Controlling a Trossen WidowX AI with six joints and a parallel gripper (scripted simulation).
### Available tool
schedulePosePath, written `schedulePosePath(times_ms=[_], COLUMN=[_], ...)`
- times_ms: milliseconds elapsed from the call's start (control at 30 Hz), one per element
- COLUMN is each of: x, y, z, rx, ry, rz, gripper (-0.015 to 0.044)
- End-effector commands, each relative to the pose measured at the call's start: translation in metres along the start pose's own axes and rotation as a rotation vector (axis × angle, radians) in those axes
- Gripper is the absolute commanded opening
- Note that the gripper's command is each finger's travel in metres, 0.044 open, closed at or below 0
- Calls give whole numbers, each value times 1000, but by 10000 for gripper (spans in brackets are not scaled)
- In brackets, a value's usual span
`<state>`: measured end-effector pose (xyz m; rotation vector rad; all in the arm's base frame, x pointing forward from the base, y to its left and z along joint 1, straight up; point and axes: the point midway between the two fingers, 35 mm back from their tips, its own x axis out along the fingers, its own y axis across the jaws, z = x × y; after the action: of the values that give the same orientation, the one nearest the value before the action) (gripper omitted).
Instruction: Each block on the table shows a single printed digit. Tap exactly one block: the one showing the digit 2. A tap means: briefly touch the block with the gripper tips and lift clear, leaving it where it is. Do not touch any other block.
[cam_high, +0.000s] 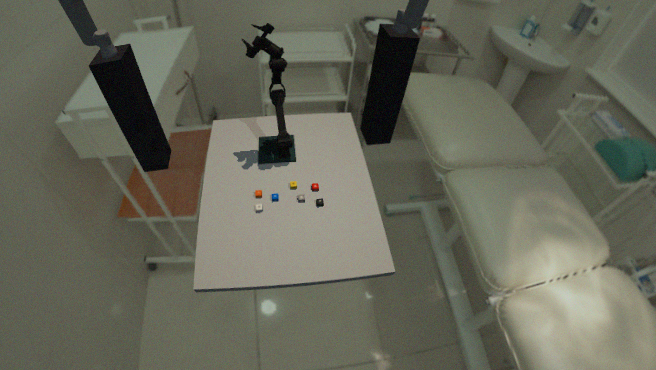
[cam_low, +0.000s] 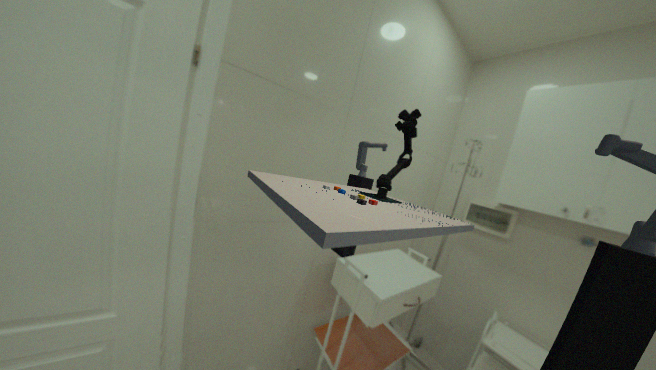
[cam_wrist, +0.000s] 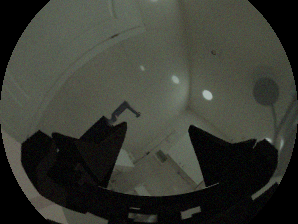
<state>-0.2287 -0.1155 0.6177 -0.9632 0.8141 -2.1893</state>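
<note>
Top view showed the arm (cam_high: 278, 107) reared upright over its base, gripper (cam_high: 257, 36) well above seven small blocks on the table (cam_high: 225, 250); digits were too small to read, so the 2 block could not be picked out. Exterior view showed the gripper (cam_low: 407, 120) high above the blocks. Wrist view showed the fingers spread wide, holding nothing, aimed at the wall; I judged the approach not begun, and next came identifying the 2 and descending onto it alone.
</note>
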Motion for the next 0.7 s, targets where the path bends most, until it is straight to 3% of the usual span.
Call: schedulePosePath(times_ms=[0,100,333,667], x=[-1,-26,-79,-196], y=[-2,-27,-37,38], z=[4,68,172,327], rx=[-31,-464,-1097,-2040], ry=[-9,-120,-241,-324], rz=[-12,-189,-513,-1249], gripper=[400,400,400,400])
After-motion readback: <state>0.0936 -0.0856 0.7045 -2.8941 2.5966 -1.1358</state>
